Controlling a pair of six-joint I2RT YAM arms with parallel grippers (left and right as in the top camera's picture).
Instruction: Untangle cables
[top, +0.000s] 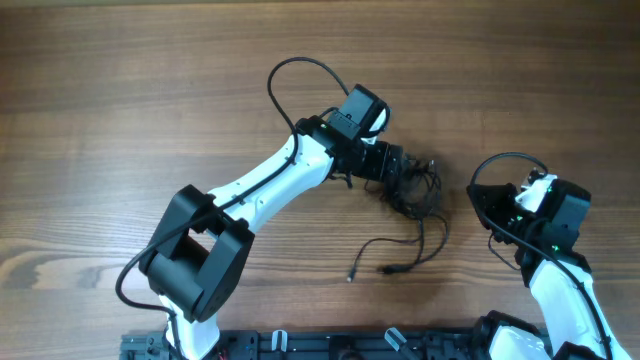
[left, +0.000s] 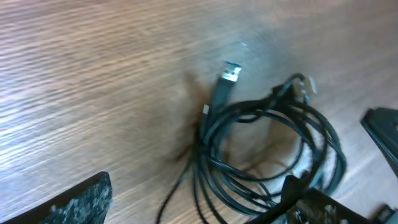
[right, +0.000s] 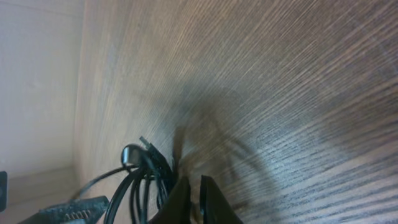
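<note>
Several thin black cables (top: 415, 190) lie in one knotted bundle on the table (top: 120, 90), at about 3 o'clock from the middle of the overhead view. Two loose strands trail out of the knot toward 7 o'clock and lie flat on the wood, each ending in a small plug.

From the left wrist the bundle shows as a loose coil of overlapping loops. A silver-tipped plug (left: 231, 73) sticks out at 11 o'clock of the coil. The left jaws are spread wide to either side of the coil. One dark finger (left: 81, 199) sits at 8 o'clock in that view, and the other sits at 5 o'clock, close against the loops. The left arm (top: 270, 180) reaches in from 8 o'clock.

The right jaws, at 3 o'clock of the bundle, are almost pressed together, with only a slit between them. Cords lie just beside them at 9 o'clock. Whether a cord sits in the slit I cannot tell.

The table is brown wood with long straight grain and a soft sheen. Past its far edge the right wrist view shows a pale, plain wall (right: 37, 74).
</note>
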